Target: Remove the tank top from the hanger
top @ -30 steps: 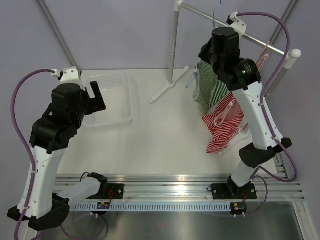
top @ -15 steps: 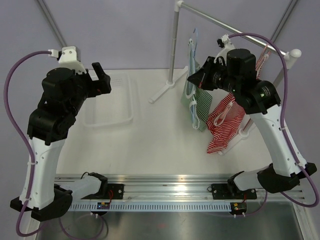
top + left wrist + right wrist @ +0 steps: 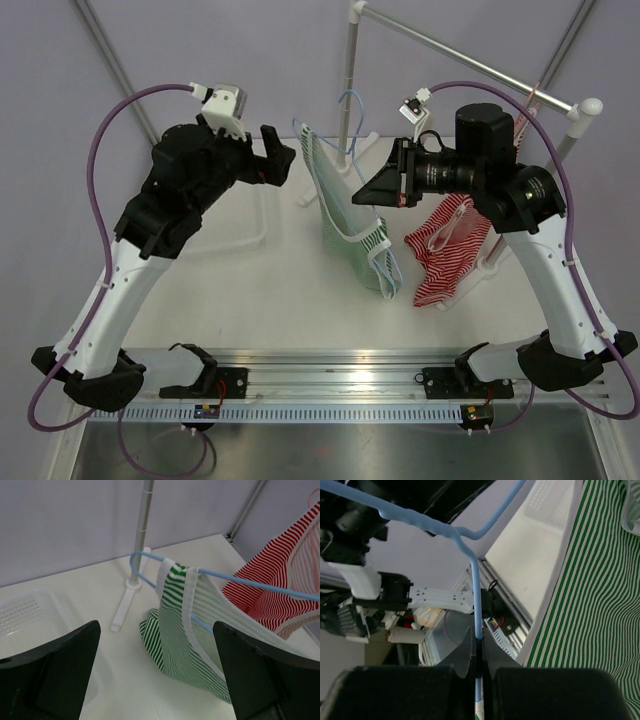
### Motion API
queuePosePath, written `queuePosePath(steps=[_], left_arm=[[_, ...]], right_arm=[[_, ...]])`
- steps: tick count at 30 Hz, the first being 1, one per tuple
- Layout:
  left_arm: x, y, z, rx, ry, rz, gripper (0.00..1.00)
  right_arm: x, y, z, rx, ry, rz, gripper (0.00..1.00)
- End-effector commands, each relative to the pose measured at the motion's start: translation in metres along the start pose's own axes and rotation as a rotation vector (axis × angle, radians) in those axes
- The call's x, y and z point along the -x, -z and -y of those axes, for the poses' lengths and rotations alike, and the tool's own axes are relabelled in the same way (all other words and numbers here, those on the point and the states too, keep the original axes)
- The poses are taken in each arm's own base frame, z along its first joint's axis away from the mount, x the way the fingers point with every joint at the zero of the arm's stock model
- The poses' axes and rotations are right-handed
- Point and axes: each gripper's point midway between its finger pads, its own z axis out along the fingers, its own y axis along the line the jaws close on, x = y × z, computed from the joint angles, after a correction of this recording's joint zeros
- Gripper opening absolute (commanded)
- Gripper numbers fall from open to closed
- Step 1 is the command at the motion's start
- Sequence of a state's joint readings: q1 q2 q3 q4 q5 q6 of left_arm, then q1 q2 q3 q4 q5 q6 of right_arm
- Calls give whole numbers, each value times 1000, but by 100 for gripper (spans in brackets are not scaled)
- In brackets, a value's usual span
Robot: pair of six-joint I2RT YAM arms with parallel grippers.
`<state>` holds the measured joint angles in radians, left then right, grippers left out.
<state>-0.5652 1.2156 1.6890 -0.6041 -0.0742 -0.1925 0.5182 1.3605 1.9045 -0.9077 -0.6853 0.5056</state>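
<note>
Two arms share this step. The right gripper [image 3: 479,645] is pinched tight on one sloping arm of the blue hanger [image 3: 240,581], holding it in the air just in front of the rack post [image 3: 348,80], off the rail. The green-striped tank top [image 3: 350,215] hangs from that hanger and drapes down toward the table in front of the post's foot. The left gripper [image 3: 155,624] hovers left of the post with its jaws spread wide, facing the top's near shoulder and touching nothing. A red-striped garment [image 3: 445,255] hangs right of the post, close behind the green one. A white basket [image 3: 25,611] sits left of the post.

The step in hand looks like the left arm's grab. It should close on the white-edged strap alone, beside the wire and not around it. It should then draw the strap along the hanger's arm toward the curved end, away from the right gripper, so the fabric slides off rather than stretches.

From the left wrist only one strap shows on the wire, and the other is at the hanger's far end by the right gripper. A shallow bite on the nearer strap is safer. The right arm should hold steady and keep the hanger clear of the red garment.
</note>
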Motion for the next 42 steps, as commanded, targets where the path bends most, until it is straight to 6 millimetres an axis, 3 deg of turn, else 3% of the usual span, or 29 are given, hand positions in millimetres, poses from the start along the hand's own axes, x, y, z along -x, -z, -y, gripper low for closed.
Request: queuePosePath(steps=[1,7,13,17,18,20,21,22,26,29,32,37,42], left_arm=[[23,-13,20,-91,-27,101,99],[6,-28,31,-149,-41,62,88],[-6,-34,23,-109,-61,34,47],[-7,-32,18,-84,-73,32,41],[-7,-32,15,-72,-76,33,28],[-8,-31,9,-36,-79,29,15],[-7,-31,-1,18,-77,34,3],[-9,-31,-8,56,-75,27,0],[-7,-26,-42,258,-53,30,0],[-9,-24,-66,388,-28,12,0],[-17,-28,-83,450,24,-45,0],[-31,-39,-86,419,123,-145,0],[-31,-40,-64,274,214,-193,0]], right_arm=[[1,23,-58,222,69,-10,0],[-3,33,-75,290,78,-26,0],[-1,34,-72,263,101,2,0],[-2,27,-54,187,87,1,0],[-3,25,-51,183,88,-5,0],[-10,22,-44,176,104,-29,0],[-14,22,-42,177,116,-44,0],[-20,22,-35,171,179,-61,0],[-61,23,-1,93,172,-198,0],[-75,25,-5,165,185,-212,0],[-73,31,-11,188,241,-137,0],[-66,43,-19,185,361,-9,0],[-53,40,-15,167,405,99,0]])
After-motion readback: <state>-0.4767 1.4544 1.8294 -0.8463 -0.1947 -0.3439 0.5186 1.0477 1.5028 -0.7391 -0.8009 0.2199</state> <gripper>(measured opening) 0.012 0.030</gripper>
